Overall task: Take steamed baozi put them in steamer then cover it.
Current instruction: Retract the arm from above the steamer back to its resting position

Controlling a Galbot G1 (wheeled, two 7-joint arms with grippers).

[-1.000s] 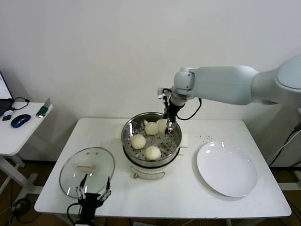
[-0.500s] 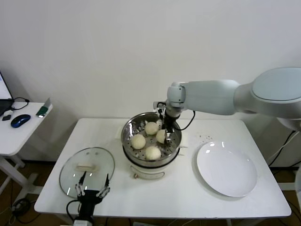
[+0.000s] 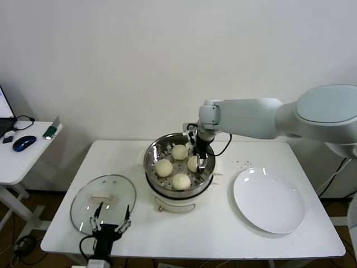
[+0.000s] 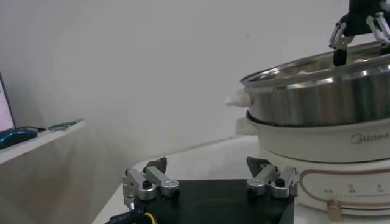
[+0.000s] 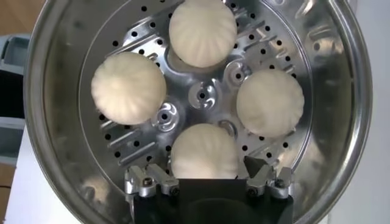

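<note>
Four cream-white baozi lie on the perforated tray of the steel steamer (image 3: 150,160): one at the back (image 3: 179,151), one left (image 3: 164,167), one front (image 3: 181,181), one right (image 3: 193,163). My right gripper (image 3: 199,159) reaches down into the pot. It is open, with a finger on each side of the right baozi (image 5: 204,152), which rests on the tray. The other baozi (image 5: 203,31) (image 5: 128,87) (image 5: 270,101) lie free in the steamer (image 5: 55,122). The glass cover (image 3: 103,202) lies flat on the table front left. My left gripper (image 3: 111,228) is open at the cover's near edge.
An empty white plate (image 3: 269,200) lies on the table to the right of the steamer. A side table (image 3: 22,156) with a blue mouse (image 3: 25,143) stands to the far left. The left wrist view shows the steamer's side (image 4: 317,91) and white base.
My right gripper came down into the steamer with the fourth baozi and opened; that baozi now rests on the tray. The left arm stayed near the cover.
</note>
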